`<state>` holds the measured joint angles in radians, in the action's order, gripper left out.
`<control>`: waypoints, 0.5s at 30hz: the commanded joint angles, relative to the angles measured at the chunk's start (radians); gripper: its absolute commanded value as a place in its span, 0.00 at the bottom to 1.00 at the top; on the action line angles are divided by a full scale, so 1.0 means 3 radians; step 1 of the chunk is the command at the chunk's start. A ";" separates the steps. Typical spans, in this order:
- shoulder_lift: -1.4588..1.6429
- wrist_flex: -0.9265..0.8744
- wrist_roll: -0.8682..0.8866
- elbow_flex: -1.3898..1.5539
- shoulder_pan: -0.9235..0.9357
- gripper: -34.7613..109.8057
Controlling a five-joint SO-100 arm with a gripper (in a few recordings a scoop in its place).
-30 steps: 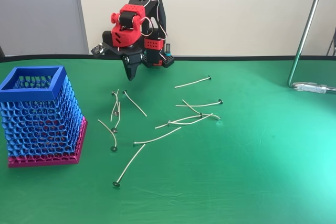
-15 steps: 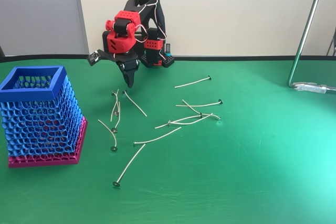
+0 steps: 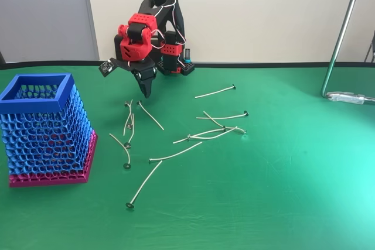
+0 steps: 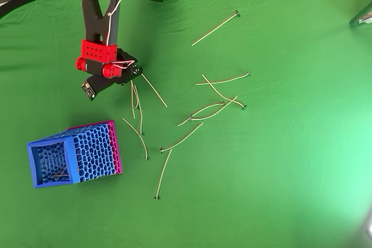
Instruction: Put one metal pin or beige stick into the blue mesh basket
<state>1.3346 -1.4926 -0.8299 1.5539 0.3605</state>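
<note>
The gripper [image 3: 146, 91] hangs point-down over the back left part of the green table [image 3: 281, 191], with nothing seen between its dark fingers. Whether they are fully clenched I cannot tell; it looks empty. In the overhead view the gripper [image 4: 131, 75] sits right above the upper ends of a small bunch of sticks.

Just below the tip lie two thin sticks side by side [image 3: 129, 120], and beside them a straighter stick [image 3: 150, 115] slanting toward the middle of the table. That straight one [image 4: 154, 90] seems the likeliest pick, being closest and lying apart from its neighbours along most of its length. More sticks are scattered toward the table's centre and front, several crossing each other [image 3: 214, 133].

The basket [image 3: 44, 130] stands upright near the left edge of the table, well apart from the gripper. In the overhead view something thin already lies inside the basket [image 4: 72, 158].

The stick looks very light, stiff and wiry, and lies flat on the cloth, so it may roll or slip from the fingers. Taking it near its middle, across its length, should keep it balanced; a grip near the small dark foot would likely let it swing.
</note>
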 commanded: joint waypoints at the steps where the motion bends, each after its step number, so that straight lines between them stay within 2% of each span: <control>1: 0.0000 -0.0020 -0.0020 0.0005 0.0041 0.34; 15: -0.0240 -0.0020 -0.0159 -0.0102 0.0102 0.35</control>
<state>1.2609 -1.4926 -0.8606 1.5570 0.3850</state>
